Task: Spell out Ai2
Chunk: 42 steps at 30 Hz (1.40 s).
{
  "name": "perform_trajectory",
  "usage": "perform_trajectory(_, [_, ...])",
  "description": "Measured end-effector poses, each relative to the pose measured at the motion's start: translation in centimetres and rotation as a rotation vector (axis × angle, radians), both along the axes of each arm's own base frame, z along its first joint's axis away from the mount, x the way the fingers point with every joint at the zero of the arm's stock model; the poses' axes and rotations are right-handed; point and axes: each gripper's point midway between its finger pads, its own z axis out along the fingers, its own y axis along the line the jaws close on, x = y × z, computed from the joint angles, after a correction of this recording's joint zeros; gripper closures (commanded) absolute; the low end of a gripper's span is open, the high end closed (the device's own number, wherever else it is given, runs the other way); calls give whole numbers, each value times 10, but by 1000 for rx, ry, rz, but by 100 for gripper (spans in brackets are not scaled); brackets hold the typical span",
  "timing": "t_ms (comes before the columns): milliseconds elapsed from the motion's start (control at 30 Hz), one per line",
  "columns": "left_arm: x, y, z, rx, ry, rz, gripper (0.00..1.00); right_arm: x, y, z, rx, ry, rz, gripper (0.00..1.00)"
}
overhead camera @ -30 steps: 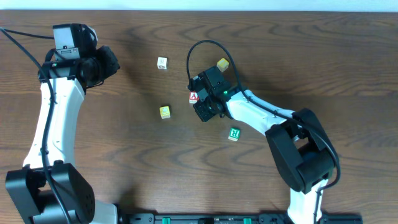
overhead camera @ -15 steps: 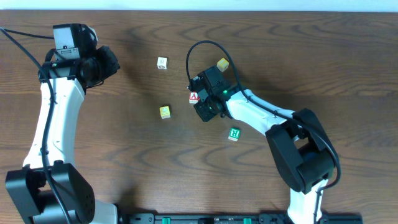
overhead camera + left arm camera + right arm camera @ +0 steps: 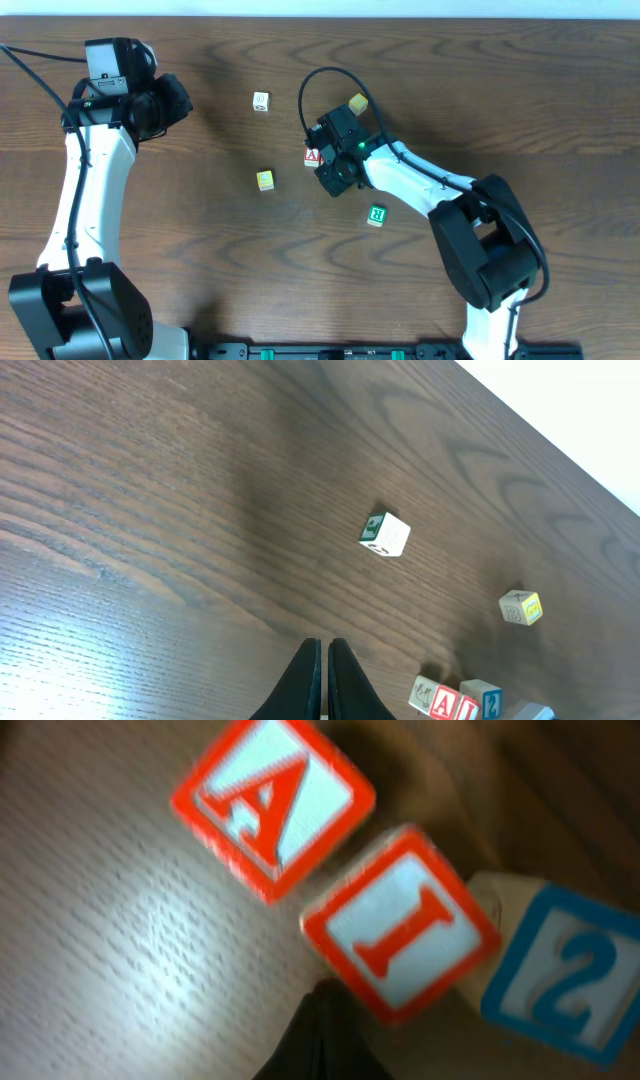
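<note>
Inspecting the row, I find A cube [image 3: 272,808], I cube [image 3: 400,925] and 2 cube [image 3: 568,975] in order, close together on the counter [image 3: 130,950] under the right jaws, closed and empty; left jaws likewise closed. I judge the spelling essentially done.

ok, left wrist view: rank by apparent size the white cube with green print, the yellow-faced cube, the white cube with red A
1. white cube with green print
2. yellow-faced cube
3. white cube with red A, clipped at the frame edge, so 2 versus 3 is unsure
</note>
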Motion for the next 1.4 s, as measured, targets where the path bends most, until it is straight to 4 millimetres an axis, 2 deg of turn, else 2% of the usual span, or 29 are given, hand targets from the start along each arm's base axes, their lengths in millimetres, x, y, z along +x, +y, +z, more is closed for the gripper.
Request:
perform_trajectory(67, [0,0,0,1,0,1,94,-2,-2,7,-4,-3,3,99])
perform_trajectory(133, [0,0,0,4,0,-3,94,0,-1,24,10,-35,7,99])
perform_trajectory(267, [0,-5,-1,17,-2,-28,95,15,-4,85,87,-159,-11,99])
perform_trajectory(333, [0,-14,-2,18,0,-51,94,30,-15,115,127,-226,-49,99])
perform_trajectory(400, [1,-30,-10,17,18,-88,94,46,-35,130,158,-257,-102,99])
perform_trajectory(433, [1,-36,-15,16,29,-102,94,48,-37,130,164,-256,-107,99])
perform_trajectory(467, [3,-45,-24,14,49,-123,94,56,-50,127,164,-253,-141,99])
perform_trajectory(533, [6,-65,-47,10,89,-168,94,67,-57,117,174,-248,-162,99])
perform_trajectory(600, [8,-87,-71,6,128,-211,94,73,-56,99,175,-231,-163,99])
perform_trajectory(700, [6,-114,-94,1,170,-262,94,81,-49,78,182,-216,-156,99])
perform_trajectory(800, [2,-134,-102,-5,187,-291,94,90,-45,70,199,-237,-153,99])
perform_trajectory(900, [-1,-144,-105,-13,197,-297,94,98,-43,72,217,-267,-151,99])
perform_trajectory(1033, [-5,-154,-116,-32,229,-302,94,105,-40,66,226,-282,-138,99])
perform_trajectory(1200, [-8,-160,-123,-37,250,-311,95,111,-37,51,224,-289,-121,99])
perform_trajectory(1400, [-10,-160,-124,-46,263,-298,94,104,-31,26,227,-237,-86,99])
